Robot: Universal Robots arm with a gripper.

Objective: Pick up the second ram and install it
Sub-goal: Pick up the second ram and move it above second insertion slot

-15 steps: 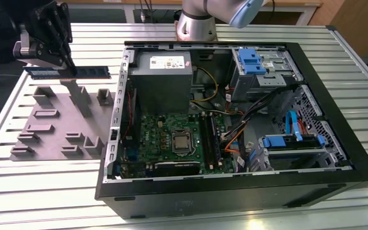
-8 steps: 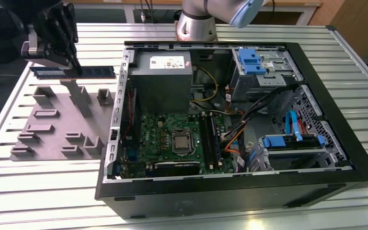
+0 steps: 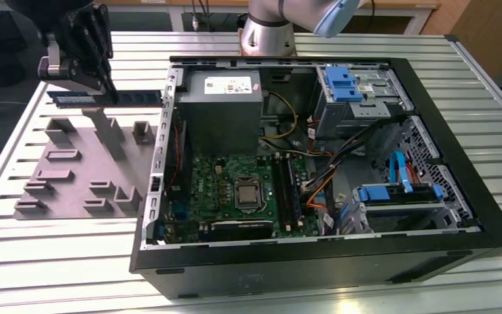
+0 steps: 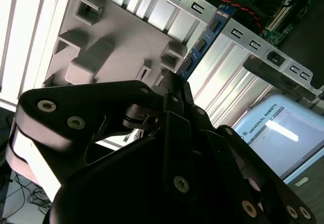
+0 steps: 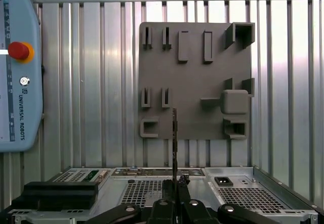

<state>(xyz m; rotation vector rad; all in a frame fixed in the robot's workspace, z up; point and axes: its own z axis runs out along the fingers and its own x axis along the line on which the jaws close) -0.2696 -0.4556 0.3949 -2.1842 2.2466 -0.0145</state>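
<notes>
gripping the second ram (image 3: 138, 98) by its middle, the jaws of the gripper (image 3: 107, 97) are standing closed on the board's two flat faces, with no gap showing between pad and board. the board is hanging level in the air, its long edge horizontal, with both ends projecting past the black fingers (image 4: 169, 95). it is sitting above the far edge of the grey fixture plate (image 3: 76, 176), on the exterior view's left and just outside the open computer case (image 3: 460, 196).

the board is showing as a thin, narrow, dark strip carrying a row of black chips on a bluish face. in the first wrist view it is appearing edge-on as a slim dark line (image 5: 174, 127).

the plate is presenting a matte grey moulded surface with raised blocks and slotted pockets. it is resting on a table (image 3: 24, 261) of ribbed bright metal slats. inside the black sheet-metal case, the green motherboard (image 3: 233, 190) is lying flat beside the near end of the grey power-supply box (image 3: 220, 111).
</notes>
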